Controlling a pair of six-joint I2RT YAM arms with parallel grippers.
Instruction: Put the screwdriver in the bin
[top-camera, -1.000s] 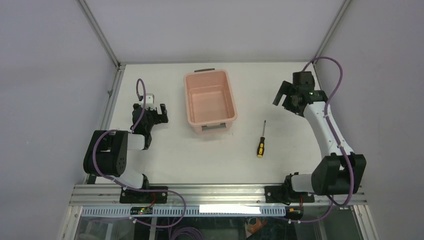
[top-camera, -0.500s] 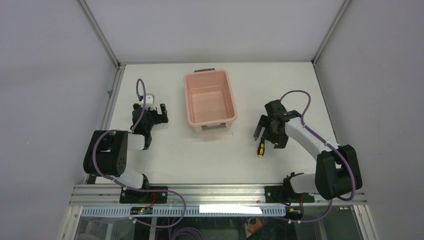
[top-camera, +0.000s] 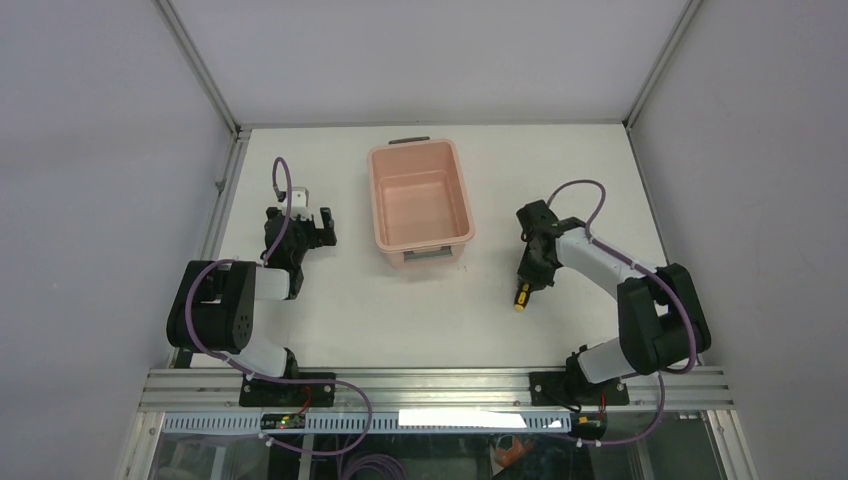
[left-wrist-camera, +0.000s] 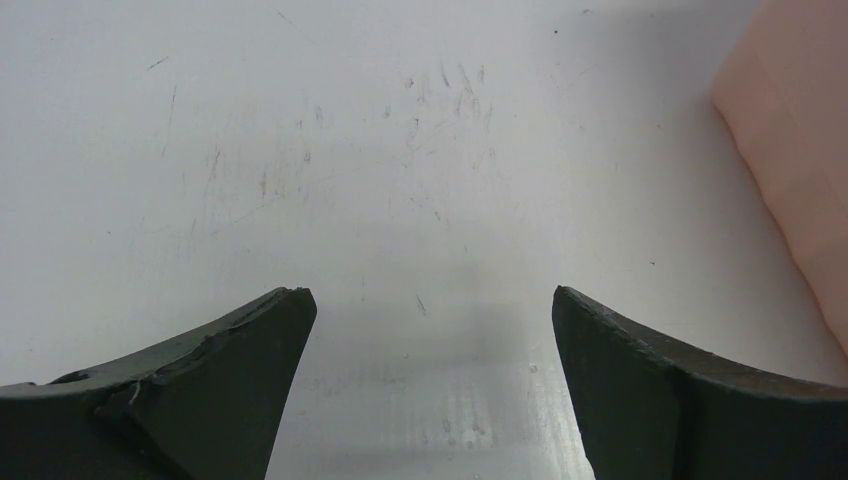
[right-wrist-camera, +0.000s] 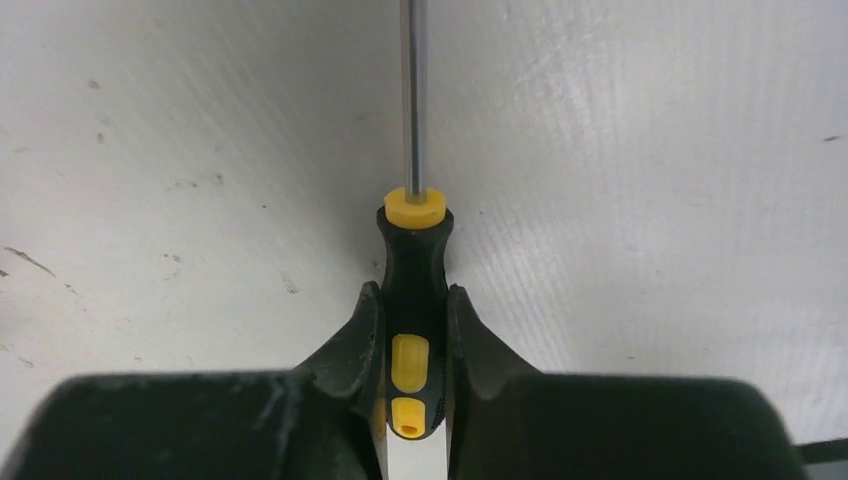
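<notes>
Jaws of the left gripper (left-wrist-camera: 430, 300) stand spread above the table (top-camera: 350, 300), left of the bin (top-camera: 420, 200). Right of the bin, the screwdriver (right-wrist-camera: 414, 240) lies on the table, its handle pinched by the right gripper (right-wrist-camera: 412, 310).

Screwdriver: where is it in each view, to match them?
Top external: screwdriver right of the bin, handle poking out below the right jaws.
Left wrist: not in it; only the bin's wall at right.
Right wrist: centre, handle clamped in the jaws, shaft pointing up.
Shared landmark: the bin, top and left wrist.
</notes>
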